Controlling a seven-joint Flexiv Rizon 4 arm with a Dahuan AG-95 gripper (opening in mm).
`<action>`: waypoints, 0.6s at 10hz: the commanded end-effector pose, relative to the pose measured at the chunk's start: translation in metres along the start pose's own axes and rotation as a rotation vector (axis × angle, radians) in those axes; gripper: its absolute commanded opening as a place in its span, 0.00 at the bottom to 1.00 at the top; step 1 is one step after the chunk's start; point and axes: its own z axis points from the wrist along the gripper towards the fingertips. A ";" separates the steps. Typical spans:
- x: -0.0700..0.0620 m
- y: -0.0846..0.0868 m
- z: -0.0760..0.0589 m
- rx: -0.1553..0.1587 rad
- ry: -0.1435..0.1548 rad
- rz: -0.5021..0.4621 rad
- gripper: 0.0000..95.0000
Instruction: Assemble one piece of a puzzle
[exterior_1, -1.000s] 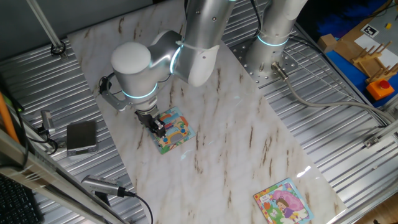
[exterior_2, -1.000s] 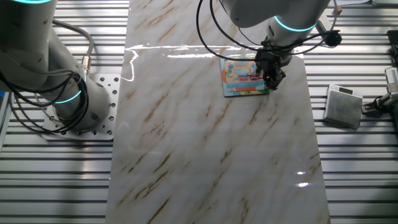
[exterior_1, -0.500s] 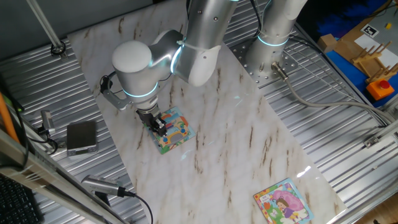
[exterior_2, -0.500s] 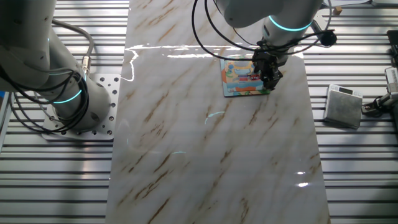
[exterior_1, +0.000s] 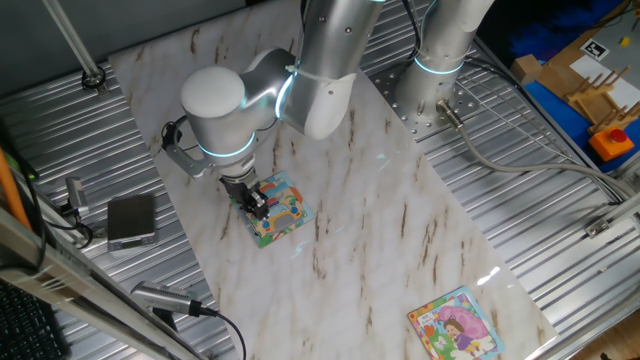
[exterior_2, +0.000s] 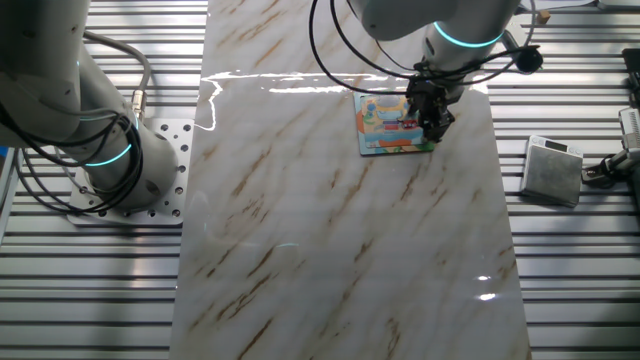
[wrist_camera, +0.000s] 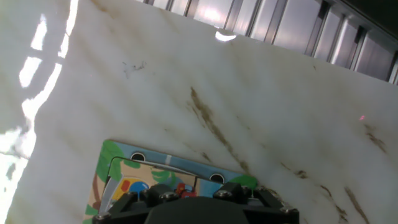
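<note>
The puzzle (exterior_1: 278, 212) is a small square board with a teal, green and orange border, lying on the marble table. It also shows in the other fixed view (exterior_2: 388, 128) and in the hand view (wrist_camera: 146, 171). My gripper (exterior_1: 256, 206) stands straight down over the board's left part, with its tips at or just above the picture; in the other fixed view the gripper (exterior_2: 434, 126) is over the board's right edge. The fingers look close together, but their tips are hidden behind the hand's black body. A red piece shows at the fingers.
A second square puzzle with a pink-dressed girl (exterior_1: 455, 322) lies at the near right corner of the marble table (exterior_1: 380, 220). A grey box (exterior_1: 131, 220) sits on the ribbed metal left of the table. The second arm's base (exterior_2: 110, 150) stands at the table's side.
The gripper has shifted only slightly over the puzzle and now holds still. The puzzle has not moved.
</note>
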 end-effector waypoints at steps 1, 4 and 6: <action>-0.004 0.003 0.002 0.001 -0.004 0.005 0.60; -0.010 0.005 0.001 0.004 0.000 0.010 0.60; -0.011 0.005 0.002 0.003 -0.001 0.010 0.60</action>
